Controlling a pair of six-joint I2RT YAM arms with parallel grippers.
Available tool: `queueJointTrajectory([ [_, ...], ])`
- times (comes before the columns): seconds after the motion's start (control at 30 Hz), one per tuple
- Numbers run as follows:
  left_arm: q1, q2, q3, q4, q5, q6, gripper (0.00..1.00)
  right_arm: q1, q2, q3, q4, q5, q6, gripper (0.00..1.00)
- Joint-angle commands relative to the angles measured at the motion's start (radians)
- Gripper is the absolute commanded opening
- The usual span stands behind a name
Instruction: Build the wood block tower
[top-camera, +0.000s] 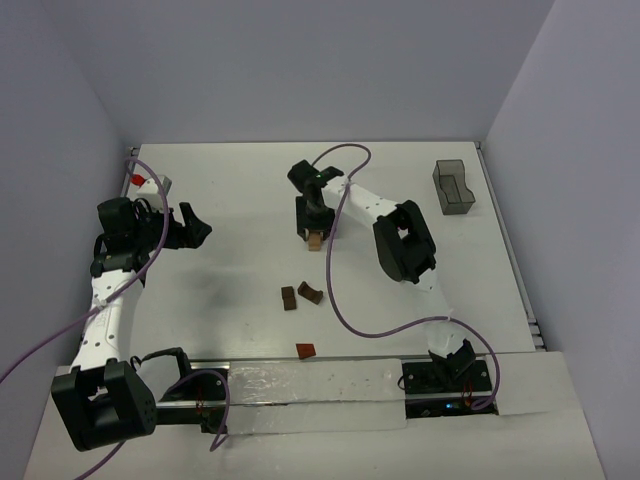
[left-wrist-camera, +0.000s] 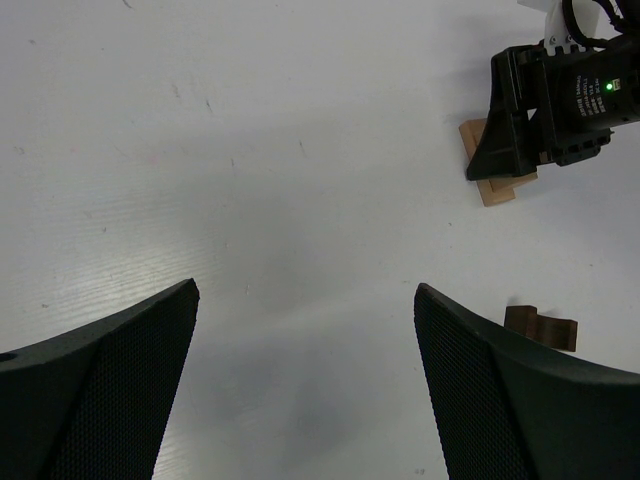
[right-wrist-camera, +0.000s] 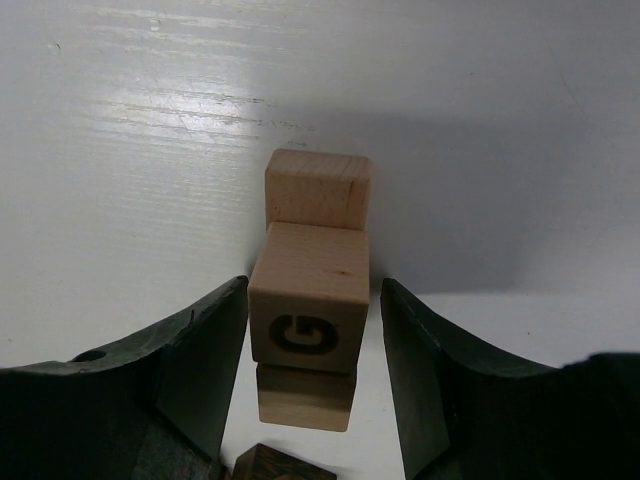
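Right gripper (right-wrist-camera: 314, 292) jaws, slightly spread, flank the light-tan wood block tower (right-wrist-camera: 318, 188) between them: light, rigid, tippy, best pinched across flat side faces.

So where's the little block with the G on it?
In the right wrist view, the G block sits between the right gripper's jaws, near the table's middle, with another tan block just beyond it.

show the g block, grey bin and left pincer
g block (right-wrist-camera: 305, 335), right wrist view, lettered face
grey bin (top-camera: 457, 205), top external view, near wall
left pincer (left-wrist-camera: 305, 288), left wrist view, midway between fingertips
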Motion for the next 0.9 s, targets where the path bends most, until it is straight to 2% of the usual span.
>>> queueJointTrajectory([
  [0.0,0.005,0.001,0.000,0.043,-0.011,-0.006,0.95,0.006,0.003,0.006,0.016,0.003,0.008,0.62],
  [0.2,0.005,-0.001,-0.003,0.043,-0.014,-0.006,0.95,0.012,0.007,0.006,0.014,0.017,0.013,0.54],
  [0.87,0.005,0.007,0.001,0.046,-0.012,-0.008,0.95,0.038,0.005,-0.007,0.011,0.040,0.017,0.48],
])
